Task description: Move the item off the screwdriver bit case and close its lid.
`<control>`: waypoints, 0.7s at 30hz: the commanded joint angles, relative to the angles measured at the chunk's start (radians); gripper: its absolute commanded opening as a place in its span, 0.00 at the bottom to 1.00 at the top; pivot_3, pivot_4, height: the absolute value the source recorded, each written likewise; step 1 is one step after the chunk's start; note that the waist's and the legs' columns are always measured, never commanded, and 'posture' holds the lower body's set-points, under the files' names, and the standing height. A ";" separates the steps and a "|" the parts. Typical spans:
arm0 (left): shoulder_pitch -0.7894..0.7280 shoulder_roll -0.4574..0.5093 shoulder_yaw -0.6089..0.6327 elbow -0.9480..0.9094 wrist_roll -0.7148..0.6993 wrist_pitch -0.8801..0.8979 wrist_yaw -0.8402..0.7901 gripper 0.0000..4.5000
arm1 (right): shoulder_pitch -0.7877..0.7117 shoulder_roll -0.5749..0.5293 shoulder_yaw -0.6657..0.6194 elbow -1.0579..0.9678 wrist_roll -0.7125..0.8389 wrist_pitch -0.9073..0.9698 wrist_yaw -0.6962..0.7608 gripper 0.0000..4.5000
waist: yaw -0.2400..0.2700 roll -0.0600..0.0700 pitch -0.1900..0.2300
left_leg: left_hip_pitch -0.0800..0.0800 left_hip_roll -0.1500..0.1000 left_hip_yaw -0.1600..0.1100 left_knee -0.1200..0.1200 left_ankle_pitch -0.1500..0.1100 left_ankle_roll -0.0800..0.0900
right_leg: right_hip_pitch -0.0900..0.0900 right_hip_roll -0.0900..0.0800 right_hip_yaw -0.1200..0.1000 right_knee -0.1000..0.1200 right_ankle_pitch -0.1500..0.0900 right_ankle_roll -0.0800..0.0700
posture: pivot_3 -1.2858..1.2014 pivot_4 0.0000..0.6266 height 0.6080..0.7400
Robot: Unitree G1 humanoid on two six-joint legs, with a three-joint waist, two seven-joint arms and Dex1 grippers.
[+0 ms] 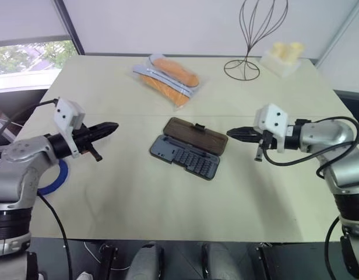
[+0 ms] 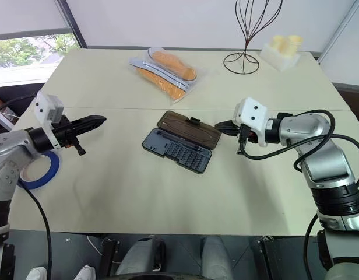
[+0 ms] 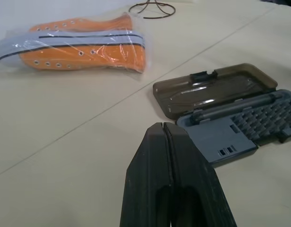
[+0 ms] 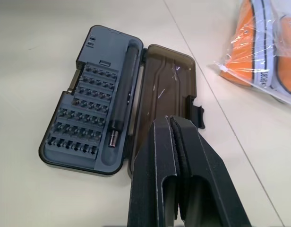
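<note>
- The flat dark grey plastic screwdriver bit case (image 1: 184,155) lies open in the middle of the pale cream table (image 1: 138,198).
- Rows of small bits sit in the case, and a dark screwdriver handle (image 4: 122,92) lies along the hinge side.
- The see-through smoky-brown plastic lid (image 1: 195,135) is folded back flat on the table, on the far side of the case. A small black latch tab (image 1: 199,126) sits on its far edge.
- Nothing rests on the case or on the lid.
- The left gripper (image 1: 111,126) hangs above the table to the left of the case, well apart from it. Its two black fingers are pressed together and hold nothing.
- The right gripper (image 1: 232,133) hangs just to the right of the lid, pointing at it. Its fingers are pressed together too, with nothing between them.
- A clear plastic bag with orange shoes (image 1: 166,74) lies farther back on the table, apart from the case.
- A thin wire stand (image 1: 249,41) and a pale yellow block (image 1: 282,56) are at the far right corner.
- A blue tape roll (image 2: 38,169) lies near the left edge.
</note>
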State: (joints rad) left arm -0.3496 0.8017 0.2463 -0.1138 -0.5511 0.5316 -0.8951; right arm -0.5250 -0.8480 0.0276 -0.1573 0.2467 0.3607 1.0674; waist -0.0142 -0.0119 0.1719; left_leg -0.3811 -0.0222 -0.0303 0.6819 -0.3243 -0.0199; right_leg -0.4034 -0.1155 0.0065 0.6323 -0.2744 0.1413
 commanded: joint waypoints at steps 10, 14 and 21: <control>-0.017 0.011 0.027 -0.027 -0.019 -0.002 -0.014 0.00 | -0.005 -0.005 -0.029 -0.042 0.015 0.004 -0.018 0.01 | 0.000 0.000 0.000 | -0.001 0.000 0.000 0.000 0.001 -0.001 | -0.001 0.000 0.000 0.000 0.000 0.000 | 0.52 0.24 1.00; -0.026 0.002 0.027 -0.023 -0.025 0.005 -0.006 0.00 | -0.005 0.000 -0.030 -0.046 0.014 0.003 -0.032 0.01 | 0.000 0.000 0.000 | -0.002 0.000 0.000 0.000 0.000 -0.001 | -0.001 0.000 0.000 0.000 0.000 0.000 | 0.52 0.24 1.00; -0.028 -0.005 0.019 -0.030 -0.031 0.013 0.003 0.00 | -0.001 0.006 -0.024 -0.054 0.013 0.002 -0.048 0.01 | 0.000 0.000 0.000 | -0.002 0.000 0.000 0.000 0.001 -0.001 | -0.002 0.000 0.000 0.000 0.000 0.000 | 0.52 0.24 1.00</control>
State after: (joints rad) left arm -0.3608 0.7932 0.2486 -0.1170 -0.5721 0.5431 -0.8947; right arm -0.5205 -0.8428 0.0276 -0.1731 0.2504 0.3653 1.0278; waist -0.0141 -0.0119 0.1719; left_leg -0.3832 -0.0223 -0.0303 0.6822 -0.3235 -0.0213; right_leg -0.4054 -0.1156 0.0065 0.6324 -0.2744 0.1413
